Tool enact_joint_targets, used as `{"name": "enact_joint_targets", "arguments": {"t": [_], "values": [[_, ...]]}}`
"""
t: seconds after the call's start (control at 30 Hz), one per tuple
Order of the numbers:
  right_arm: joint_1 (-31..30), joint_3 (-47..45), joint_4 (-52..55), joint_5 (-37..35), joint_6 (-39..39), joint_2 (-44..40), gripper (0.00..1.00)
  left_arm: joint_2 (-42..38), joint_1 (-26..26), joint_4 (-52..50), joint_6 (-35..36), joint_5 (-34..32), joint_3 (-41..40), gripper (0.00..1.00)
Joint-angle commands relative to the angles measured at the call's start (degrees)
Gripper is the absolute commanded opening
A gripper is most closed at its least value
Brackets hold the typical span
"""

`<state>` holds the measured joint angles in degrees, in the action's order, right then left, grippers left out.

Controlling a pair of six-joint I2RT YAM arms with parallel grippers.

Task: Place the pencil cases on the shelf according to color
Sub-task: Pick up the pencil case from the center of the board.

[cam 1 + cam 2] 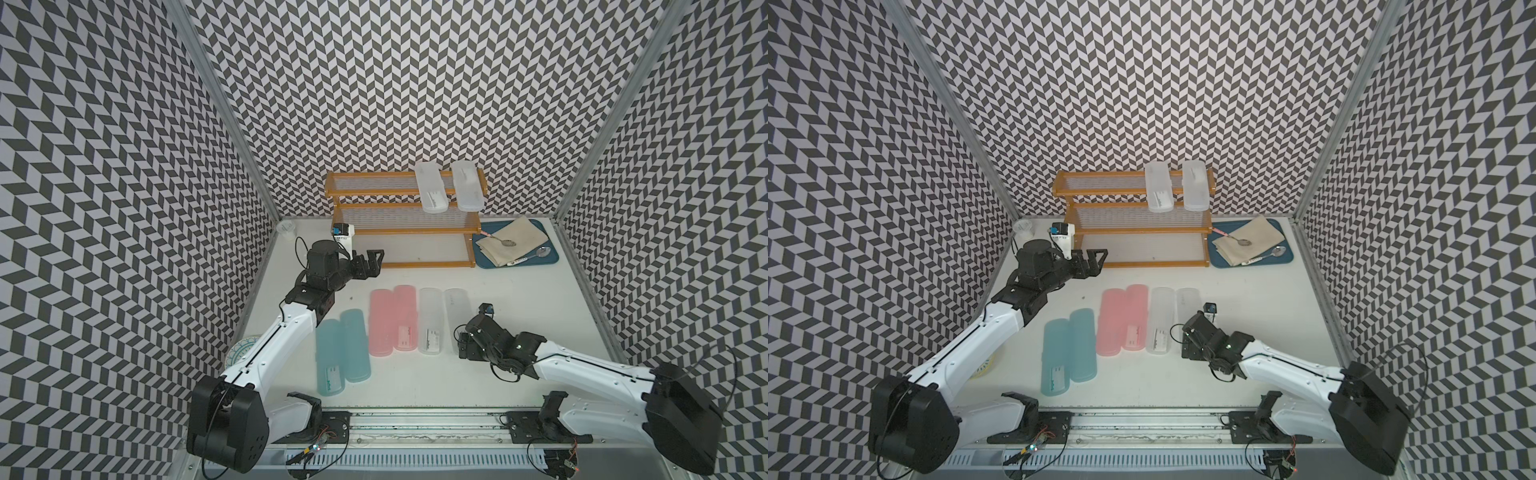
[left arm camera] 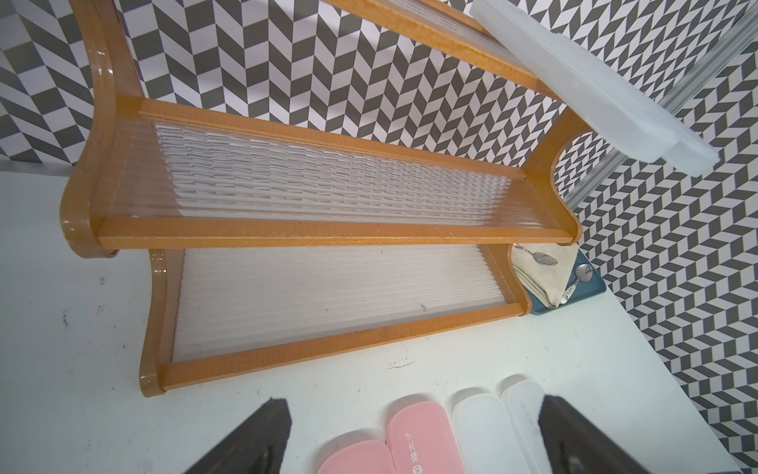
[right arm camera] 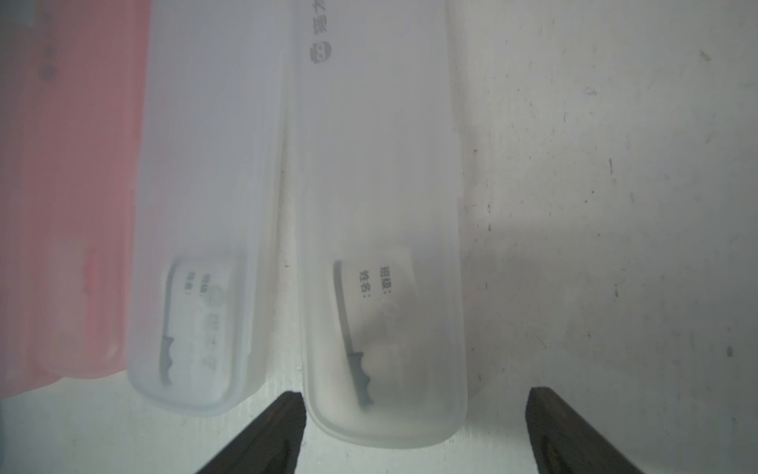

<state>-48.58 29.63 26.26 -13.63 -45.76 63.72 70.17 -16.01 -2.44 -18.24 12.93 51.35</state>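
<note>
On the white table (image 1: 519, 316), six pencil cases lie side by side, their long sides parallel and their ends toward the shelf (image 1: 405, 264): a teal pair (image 1: 330, 361) toward the left arm, a pink pair (image 1: 381, 322) in the middle, then a frosted white case (image 1: 431, 320) and an outermost white case (image 3: 381, 205) (both carry a small label near the close end). Two more white cases (image 1: 432, 189) rest on the shelf's top tier at its right end, tilted and hanging over the front rail.

The right gripper (image 3: 412, 394) is low over the table with its fingers parted, one on either side of the outermost white case's near end, not clamped on it. The left gripper (image 1: 372, 259) hovers beside the shelf's front left corner, fingers spread wide and holding nothing.
</note>
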Motion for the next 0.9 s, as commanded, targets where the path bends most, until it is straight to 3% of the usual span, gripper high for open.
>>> {"name": "enact_joint_targets", "arguments": {"t": [0.0, 0.2, 0.4, 0.53, 0.87], "values": [[-0.1, -1.4, -0.1, 0.9, 1.5, -5.3, 0.89, -1.0, 0.3, -0.3, -0.5, 0.6, 1.6, 1.0], [0.0, -3.6, -1.4, -0.3, 1.0, -12.8, 0.9, -0.8, 0.3, -0.4, -0.3, 0.7, 1.9, 1.0], [0.0, -6.6, -4.5, 1.8, 0.6, -14.6, 0.92, -0.4, 0.4, -0.3, -0.2, 0.6, 1.5, 1.0], [0.0, -7.6, -8.4, 6.0, 2.5, -12.2, 0.93, 0.2, 0.4, -0.6, -0.2, 1.3, 2.1, 1.0], [0.0, -2.4, -8.8, 4.9, 6.3, -3.1, 0.94, -0.2, 0.2, -0.7, 0.6, 0.0, 1.4, 1.0]]}}
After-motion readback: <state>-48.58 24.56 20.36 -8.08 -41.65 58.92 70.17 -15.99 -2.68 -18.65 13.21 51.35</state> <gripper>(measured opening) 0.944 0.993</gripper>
